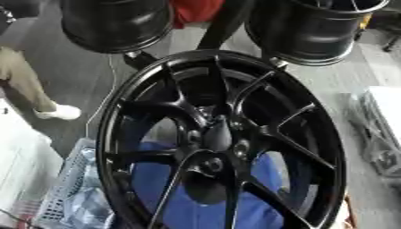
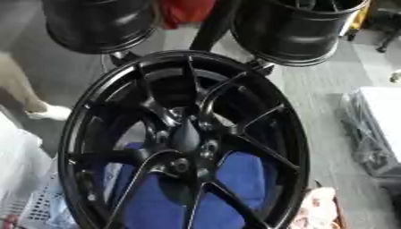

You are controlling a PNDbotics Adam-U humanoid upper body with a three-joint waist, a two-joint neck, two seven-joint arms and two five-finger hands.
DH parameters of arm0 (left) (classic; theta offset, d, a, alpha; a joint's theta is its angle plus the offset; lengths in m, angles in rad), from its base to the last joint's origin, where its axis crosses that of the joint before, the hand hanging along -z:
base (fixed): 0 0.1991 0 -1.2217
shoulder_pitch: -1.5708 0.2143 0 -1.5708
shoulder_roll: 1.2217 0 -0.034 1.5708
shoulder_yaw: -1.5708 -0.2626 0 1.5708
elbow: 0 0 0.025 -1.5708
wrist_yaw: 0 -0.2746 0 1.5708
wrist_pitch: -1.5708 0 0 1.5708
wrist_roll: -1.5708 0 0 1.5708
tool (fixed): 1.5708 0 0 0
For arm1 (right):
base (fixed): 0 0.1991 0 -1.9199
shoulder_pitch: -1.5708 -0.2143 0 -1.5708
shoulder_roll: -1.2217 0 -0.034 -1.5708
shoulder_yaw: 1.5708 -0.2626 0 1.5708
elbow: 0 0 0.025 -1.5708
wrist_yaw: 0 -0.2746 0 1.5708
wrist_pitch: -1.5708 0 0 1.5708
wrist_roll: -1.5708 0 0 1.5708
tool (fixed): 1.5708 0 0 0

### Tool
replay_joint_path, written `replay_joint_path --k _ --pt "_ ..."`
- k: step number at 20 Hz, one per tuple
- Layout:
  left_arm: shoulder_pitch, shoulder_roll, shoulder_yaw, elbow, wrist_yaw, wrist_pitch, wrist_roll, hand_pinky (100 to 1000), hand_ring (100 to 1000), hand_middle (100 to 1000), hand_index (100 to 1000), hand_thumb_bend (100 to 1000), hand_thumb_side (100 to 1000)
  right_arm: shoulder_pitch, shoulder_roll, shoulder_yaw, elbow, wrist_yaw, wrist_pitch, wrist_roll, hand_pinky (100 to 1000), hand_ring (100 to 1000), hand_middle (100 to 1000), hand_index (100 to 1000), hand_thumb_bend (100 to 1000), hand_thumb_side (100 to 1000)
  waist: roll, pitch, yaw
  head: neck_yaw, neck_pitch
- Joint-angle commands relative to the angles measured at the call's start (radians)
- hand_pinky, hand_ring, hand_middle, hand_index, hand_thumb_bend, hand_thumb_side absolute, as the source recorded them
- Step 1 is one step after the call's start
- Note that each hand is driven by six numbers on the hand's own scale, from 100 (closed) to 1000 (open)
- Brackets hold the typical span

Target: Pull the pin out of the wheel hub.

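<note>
A large black multi-spoke wheel (image 1: 223, 143) fills both views, standing tilted with its face toward me. At its hub centre a dark tapered piece (image 1: 218, 134) sticks out toward me; it looks like the pin, black against the black hub. Round bolt holes (image 1: 211, 165) ring the centre. Neither of my hands shows in either view.
Two more black wheels hang at the top, one left (image 1: 117, 24) and one right (image 1: 313, 29). Blue cloth (image 1: 196, 201) shows through the spokes. A white mesh basket (image 1: 66, 183) sits at lower left. A plastic-wrapped bundle (image 2: 372, 129) lies on the floor at right.
</note>
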Motion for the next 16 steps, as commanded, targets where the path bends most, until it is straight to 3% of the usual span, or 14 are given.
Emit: replay_joint_path --k 1,2,4,8,16 --pt "-0.005 0.023 0.008 -0.015 -0.003 0.001 0.003 712 626 587 700 100 630 0.002 -0.019 -0.009 0.026 -0.042 0.327 -0.368 550 647 669 508 306 100 0.003 -0.024 0.000 -0.005 0.006" --pt "-0.005 0.023 0.008 -0.015 -0.004 0.001 0.003 712 626 587 700 100 629 0.005 -0.016 -0.006 0.032 -0.048 0.327 -0.369 606 707 745 614 349 100 0.004 -0.025 0.000 -0.005 0.006" --pt "-0.005 0.022 0.008 -0.015 -0.004 0.001 0.003 712 626 587 699 100 630 0.013 -0.013 0.002 0.044 -0.064 0.327 -0.370 684 798 841 737 333 100 0.003 -0.027 0.001 -0.006 0.007" --pt "-0.004 0.021 0.007 -0.015 -0.004 0.003 0.003 711 630 587 699 100 629 0.025 -0.007 0.009 0.065 -0.088 0.327 -0.371 721 841 876 770 328 100 0.002 -0.033 0.001 -0.008 0.016" --pt "-0.001 0.020 0.006 -0.015 -0.003 0.005 0.004 709 631 587 698 100 628 0.023 -0.007 0.002 0.077 -0.076 0.327 -0.371 710 836 878 755 348 100 0.004 -0.045 0.001 -0.019 0.024"
